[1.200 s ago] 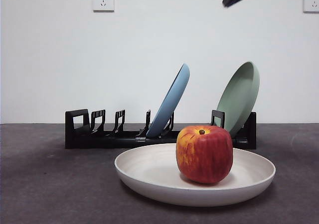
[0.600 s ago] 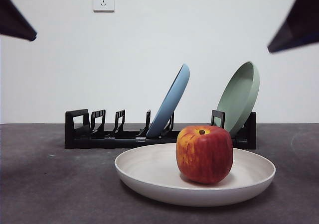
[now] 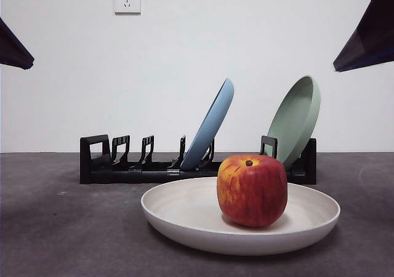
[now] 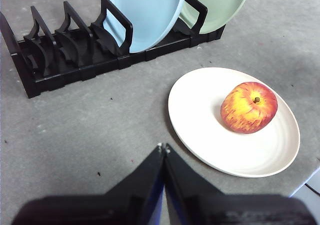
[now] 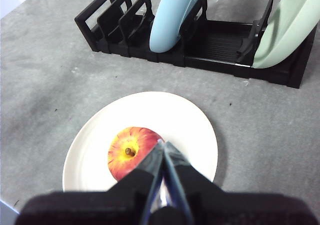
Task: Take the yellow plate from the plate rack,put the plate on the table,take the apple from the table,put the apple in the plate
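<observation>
The cream yellow plate [image 3: 184, 212] lies flat on the dark grey table [image 3: 55, 228], in front of the black plate rack [image 3: 123, 166]. The red and yellow apple [image 3: 252, 191] sits upright in the plate, right of its middle. The plate [image 4: 200, 120] and apple [image 4: 248, 107] show in the left wrist view; the plate [image 5: 185, 125] and apple [image 5: 130, 152] show in the right wrist view. My left gripper [image 4: 163, 147] is shut and empty, high beside the plate. My right gripper [image 5: 161, 144] is shut and empty, high to the right of the apple. In the front view only dark arm tips show at the top left corner [image 3: 12, 46] and top right corner [image 3: 369, 37].
A light blue plate [image 3: 212, 126] leans in the middle of the rack and a pale green plate [image 3: 295, 120] leans at its right end. Several slots on the rack's left stand free. A wall socket [image 3: 127, 0] is on the white wall.
One second ago only one dark tip showed at the top. Now dark tips sit at both upper corners; the left one has drawn back towards the edge. Plate and apple have not moved.
</observation>
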### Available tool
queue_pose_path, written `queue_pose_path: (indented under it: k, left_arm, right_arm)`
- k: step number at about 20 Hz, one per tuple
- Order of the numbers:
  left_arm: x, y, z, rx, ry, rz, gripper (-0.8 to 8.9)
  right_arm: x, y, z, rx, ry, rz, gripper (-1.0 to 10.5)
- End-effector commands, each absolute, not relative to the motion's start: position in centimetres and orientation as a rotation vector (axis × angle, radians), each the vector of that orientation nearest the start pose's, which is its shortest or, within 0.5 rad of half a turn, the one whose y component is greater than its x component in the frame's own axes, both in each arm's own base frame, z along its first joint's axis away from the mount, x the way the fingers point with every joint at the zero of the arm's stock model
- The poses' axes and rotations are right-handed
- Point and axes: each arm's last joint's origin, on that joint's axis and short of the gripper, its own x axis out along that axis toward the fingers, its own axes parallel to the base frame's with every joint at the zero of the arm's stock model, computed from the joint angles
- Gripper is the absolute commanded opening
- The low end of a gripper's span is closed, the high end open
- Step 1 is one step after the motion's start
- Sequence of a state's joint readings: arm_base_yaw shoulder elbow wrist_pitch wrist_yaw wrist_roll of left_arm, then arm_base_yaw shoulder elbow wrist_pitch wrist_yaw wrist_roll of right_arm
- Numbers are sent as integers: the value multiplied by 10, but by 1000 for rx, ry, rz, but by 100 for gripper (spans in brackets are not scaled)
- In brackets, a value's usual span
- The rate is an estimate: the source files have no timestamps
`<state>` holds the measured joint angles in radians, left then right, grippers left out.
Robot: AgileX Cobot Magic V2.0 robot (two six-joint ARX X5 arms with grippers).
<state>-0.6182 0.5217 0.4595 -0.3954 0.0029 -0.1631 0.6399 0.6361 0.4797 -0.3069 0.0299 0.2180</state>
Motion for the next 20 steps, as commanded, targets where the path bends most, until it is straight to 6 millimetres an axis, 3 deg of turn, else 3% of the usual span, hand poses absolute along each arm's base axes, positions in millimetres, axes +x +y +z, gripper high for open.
queue_pose_path:
  k: [1, 5, 9, 11, 14, 20]
  left_arm:
    - [102, -73, 236, -21, 495, -570, -3]
    - [90, -55, 246, 30, 371, -532, -3]
    - [78, -29, 261, 84, 140, -365, -3]
    - [76, -20, 259, 113, 92, -273, -3]
    - [81, -12, 239, 126, 81, -159, -3]
    - [99, -4, 175, 113, 91, -57, -3]
  right_arm:
    - [117, 86, 237, 62, 507, 542, 2]
    - [117, 86, 237, 62, 507, 542, 2]
    - [117, 86, 237, 62, 507, 542, 2]
    - [117, 86, 237, 62, 506, 542, 2]
    - [117, 86, 237, 62, 506, 542, 2]
    - [117, 86, 237, 62, 507, 542, 2]
